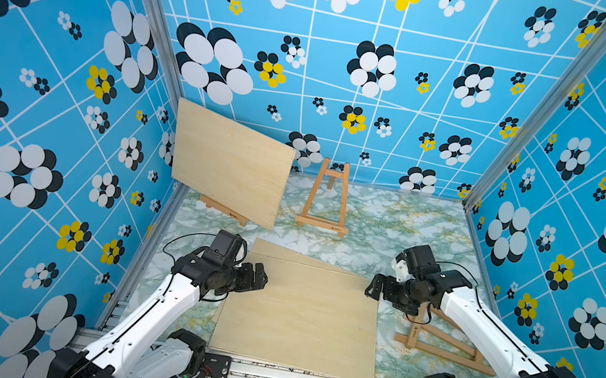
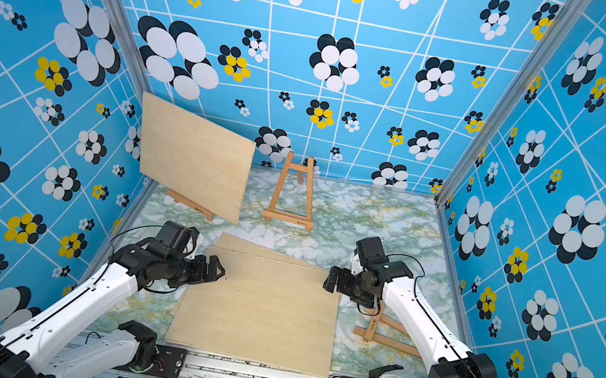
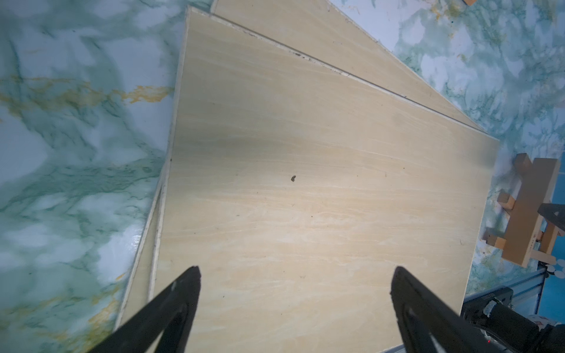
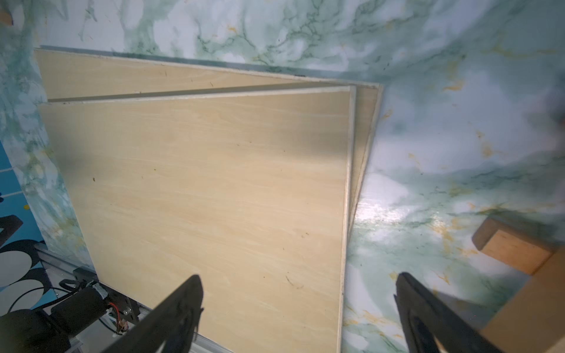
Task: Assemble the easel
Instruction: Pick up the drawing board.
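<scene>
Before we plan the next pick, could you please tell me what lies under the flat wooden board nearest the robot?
A second board lies under the top board, offset, its far strip and side edges showing. Anything beneath the pair is covered.

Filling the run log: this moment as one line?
left gripper open over flat pale plywood board | right gripper open at its right edge | empty wooden easel standing behind | another wooden easel lying flat

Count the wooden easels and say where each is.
3. An empty easel stands at back centre; a second easel at back left carries a board, only its ledge showing; a third easel lies flat at front right, partly under the right arm.
</scene>
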